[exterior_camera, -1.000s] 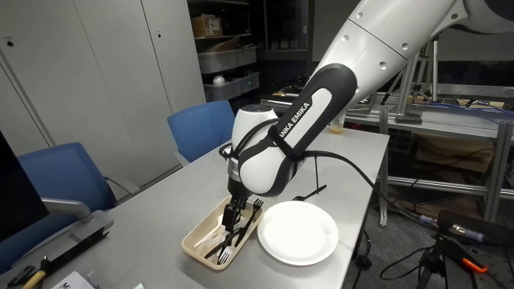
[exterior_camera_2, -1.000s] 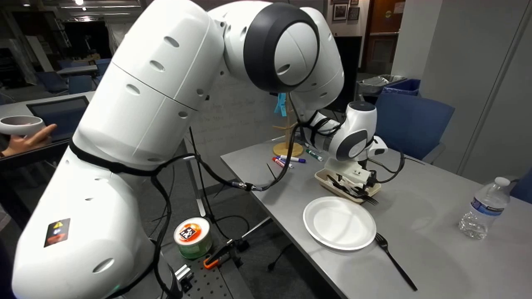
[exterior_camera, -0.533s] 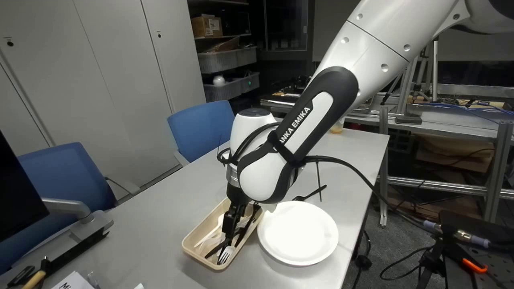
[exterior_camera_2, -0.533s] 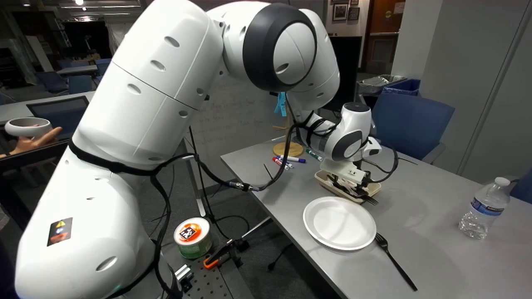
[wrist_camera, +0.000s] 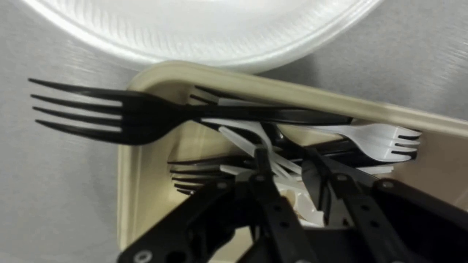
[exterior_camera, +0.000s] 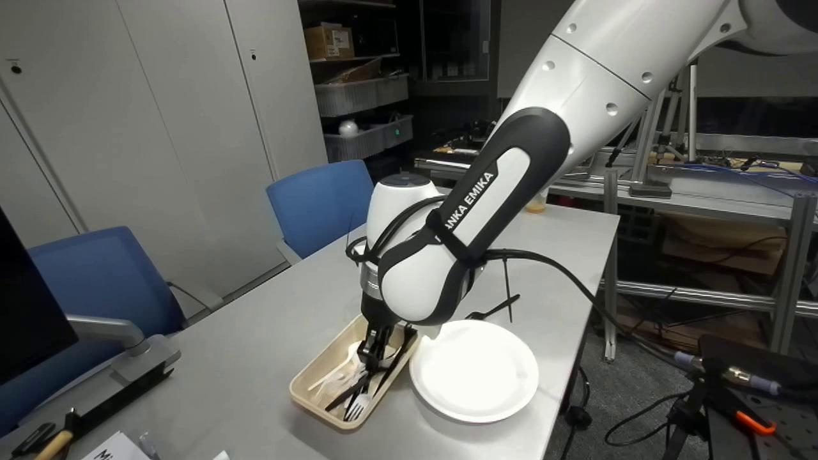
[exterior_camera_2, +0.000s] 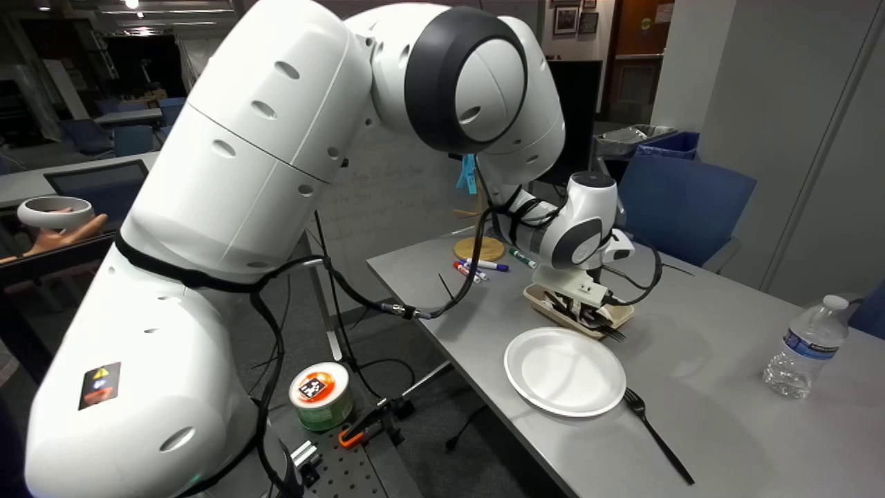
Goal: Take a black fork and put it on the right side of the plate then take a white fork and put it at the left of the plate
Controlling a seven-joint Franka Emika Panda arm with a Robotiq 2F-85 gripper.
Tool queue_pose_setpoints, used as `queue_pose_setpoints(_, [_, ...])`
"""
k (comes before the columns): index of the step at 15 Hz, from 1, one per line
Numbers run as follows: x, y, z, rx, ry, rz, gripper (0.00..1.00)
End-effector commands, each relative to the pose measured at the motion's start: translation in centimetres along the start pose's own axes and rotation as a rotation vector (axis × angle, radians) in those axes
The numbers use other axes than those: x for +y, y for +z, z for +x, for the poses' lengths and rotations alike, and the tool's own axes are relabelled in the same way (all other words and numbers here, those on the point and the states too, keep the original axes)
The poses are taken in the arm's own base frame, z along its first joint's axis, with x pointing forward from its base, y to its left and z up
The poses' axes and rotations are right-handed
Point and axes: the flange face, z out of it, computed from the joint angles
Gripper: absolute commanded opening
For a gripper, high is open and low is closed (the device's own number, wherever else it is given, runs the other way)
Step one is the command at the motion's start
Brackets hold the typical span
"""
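On the table beside the white plate (exterior_camera_2: 563, 373) lies a black fork (exterior_camera_2: 657, 439), apart from its rim. The tan tray (wrist_camera: 126, 204) stands close by the plate and holds mixed black and white cutlery. Another black fork (wrist_camera: 150, 117) lies across the tray's end, tines over the rim. A white fork (wrist_camera: 384, 142) rests in the tray near the plate-side wall. My gripper (wrist_camera: 287, 162) is down in the tray, jaws partly drawn together with a visible gap. White handles and a spoon bowl show in or below that gap; no firm hold on any piece is visible.
A clear bottle (exterior_camera_2: 805, 349) stands farther along the table. Markers (exterior_camera_2: 487, 265) and a wooden stand (exterior_camera_2: 478, 249) are beyond the tray. A monitor (exterior_camera: 32, 313) and blue chairs (exterior_camera: 323, 204) border the table. A person's hand (exterior_camera_2: 69, 235) holds a white controller off to the side.
My gripper has come down into the tray and its jaws have moved closer together. Some cutlery in the tray, including the white fork, has shifted slightly. The hand with the controller moved right.
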Motion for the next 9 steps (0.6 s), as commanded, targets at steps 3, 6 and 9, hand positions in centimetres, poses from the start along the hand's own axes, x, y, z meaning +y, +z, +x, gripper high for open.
queue_pose_setpoints(3, [0.36, 0.02, 0.23, 0.0, -0.009, -0.013, 0.0])
queue_pose_setpoints(6, [0.63, -0.02, 0.26, -0.002, 0.0, -0.006, 0.01])
queue_pose_setpoints(9, [0.55, -0.27, 0.32, 0.005, -0.005, -0.011, 0.01])
